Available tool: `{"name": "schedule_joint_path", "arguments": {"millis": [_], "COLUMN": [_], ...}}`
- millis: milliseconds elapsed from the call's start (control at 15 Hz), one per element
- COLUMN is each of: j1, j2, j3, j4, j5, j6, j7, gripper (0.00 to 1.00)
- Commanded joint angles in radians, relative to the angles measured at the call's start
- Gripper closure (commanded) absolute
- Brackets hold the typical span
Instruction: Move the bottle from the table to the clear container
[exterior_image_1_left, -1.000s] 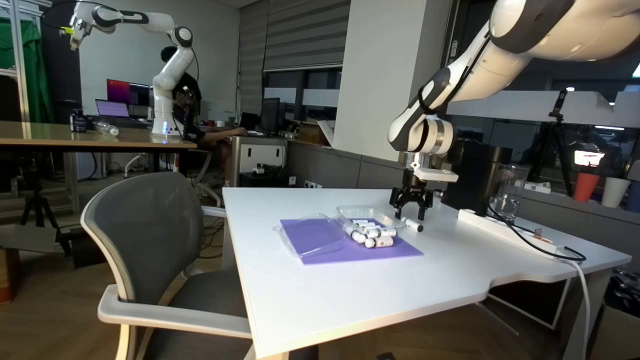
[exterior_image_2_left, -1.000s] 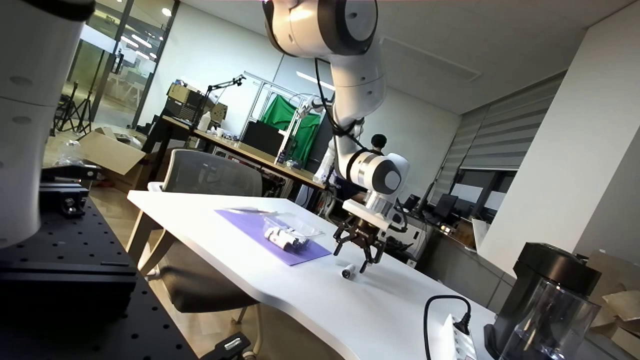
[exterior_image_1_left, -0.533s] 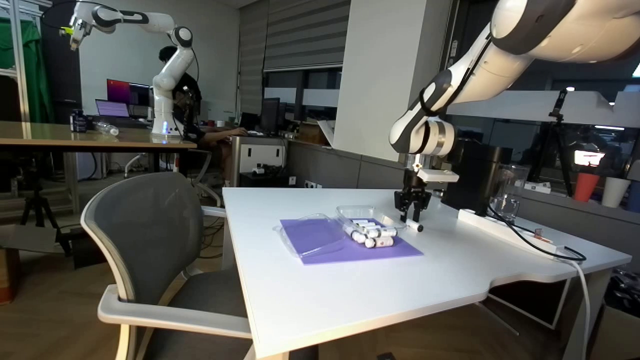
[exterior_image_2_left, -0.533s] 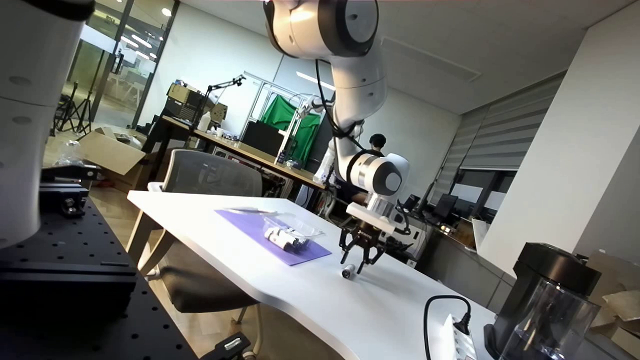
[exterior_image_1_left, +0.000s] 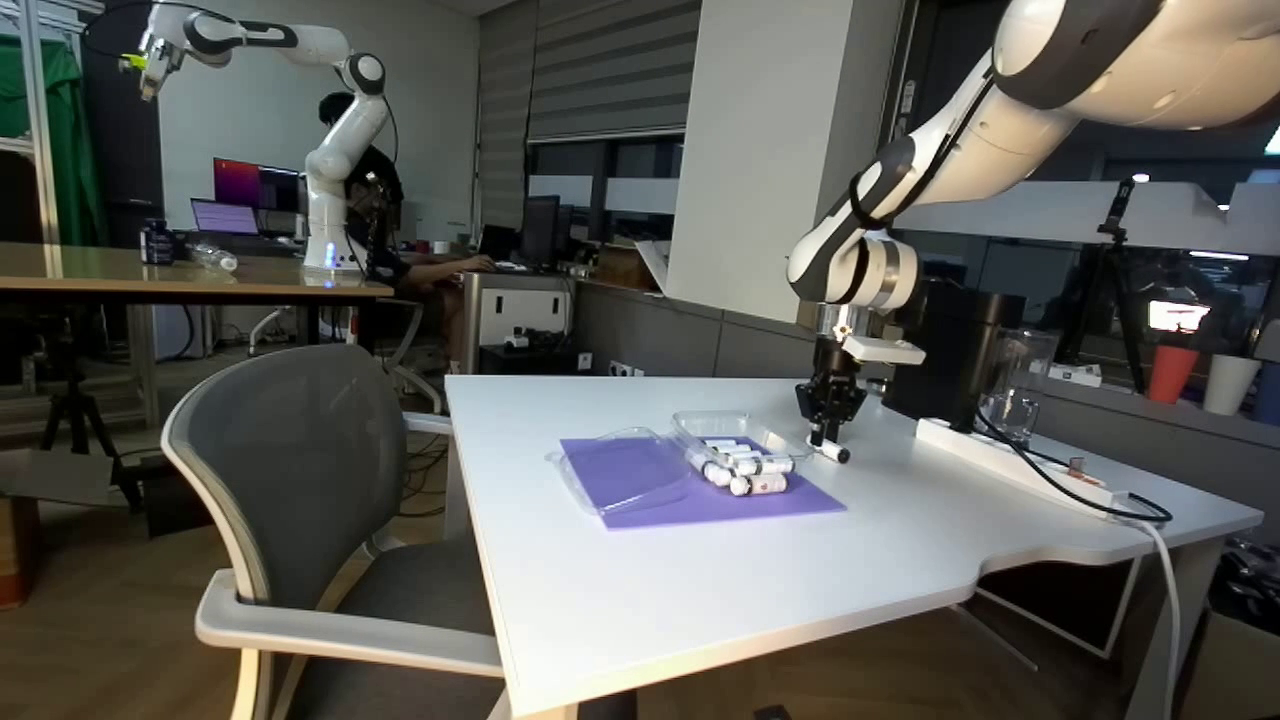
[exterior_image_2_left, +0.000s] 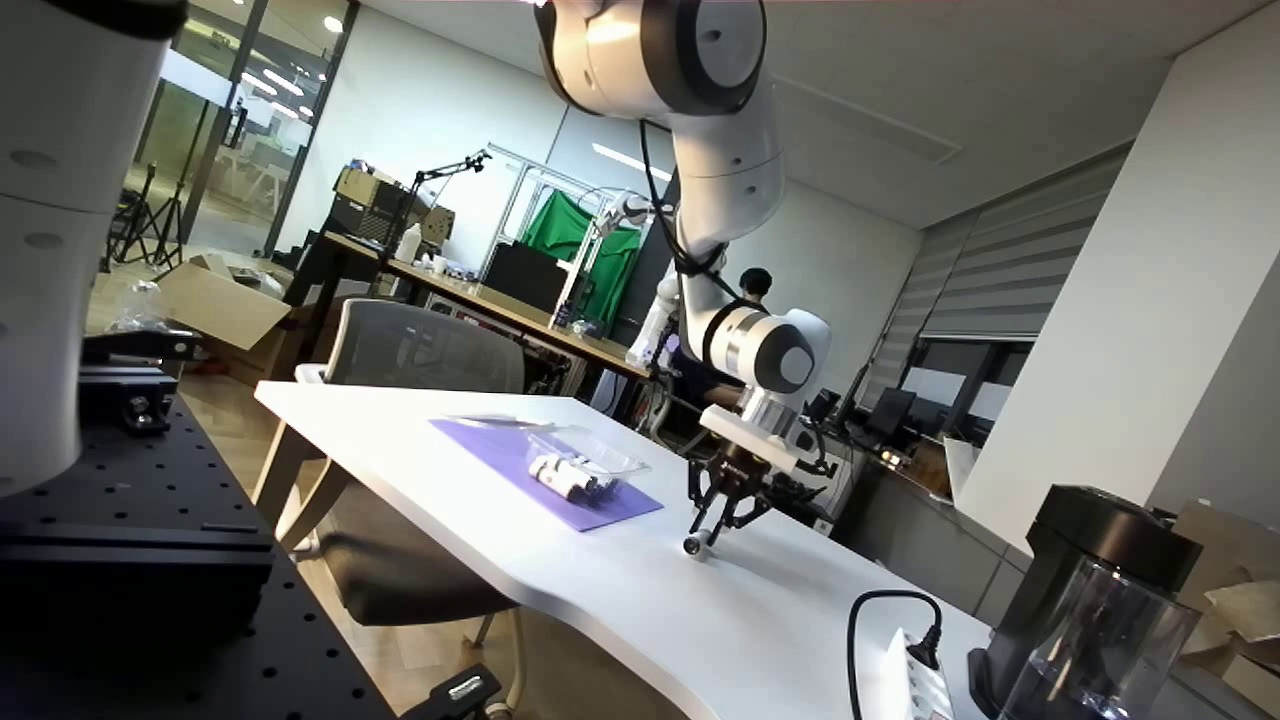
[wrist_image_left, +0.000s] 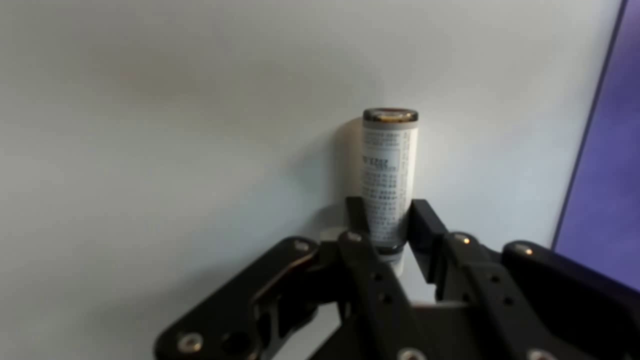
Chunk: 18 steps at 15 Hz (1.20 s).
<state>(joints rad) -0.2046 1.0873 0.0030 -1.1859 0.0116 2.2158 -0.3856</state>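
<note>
The bottle (wrist_image_left: 388, 170), a small white labelled vial with a dark glass end, lies on the white table (exterior_image_1_left: 700, 610). In the wrist view my gripper (wrist_image_left: 384, 220) is closed around it near its cap end, black fingers (wrist_image_left: 424, 225) against both sides. Both exterior views show the fingertips down at the tabletop with the bottle (exterior_image_1_left: 834, 453) between them. The clear container (exterior_image_1_left: 690, 428), a low see-through tub, stands on the purple mat beside the gripper. In an exterior view, part of the container (exterior_image_2_left: 600, 448) shows behind white vials.
Several white vials (exterior_image_1_left: 760, 484) cluster at the container; which are inside I cannot tell. A clear lid (exterior_image_1_left: 620, 480) lies on the purple mat (exterior_image_1_left: 720, 515). A power strip (exterior_image_1_left: 1010, 465) with cable and a black appliance (exterior_image_1_left: 940, 350) stand farther along the table.
The gripper's fingers have come together from wide apart onto the bottle, and the arm has shifted slightly toward it. The bottle has barely moved; container and vials are unchanged.
</note>
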Motion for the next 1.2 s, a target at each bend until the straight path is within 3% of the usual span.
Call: {"name": "schedule_joint_path", "arguments": {"millis": [0,133,400,933,1133], "j1": [-0.016,-0.011,0.005,0.058,0.067], "j2": [-0.032,-0.078,-0.214,-0.420,-0.487], "j3": [0.015,0.018,0.063,0.174,0.179], "j4": [0.055,0.038,-0.090,-0.402,-0.559], "j5": [0.012,0.010,0.018,0.055,0.047], "j6": [-0.132,-0.164,-0.092,-0.057,0.035], "j7": [0.016,0.006,-0.045,-0.152,-0.197], "gripper": [0.93,0.93,0.93,0.93,0.93]}}
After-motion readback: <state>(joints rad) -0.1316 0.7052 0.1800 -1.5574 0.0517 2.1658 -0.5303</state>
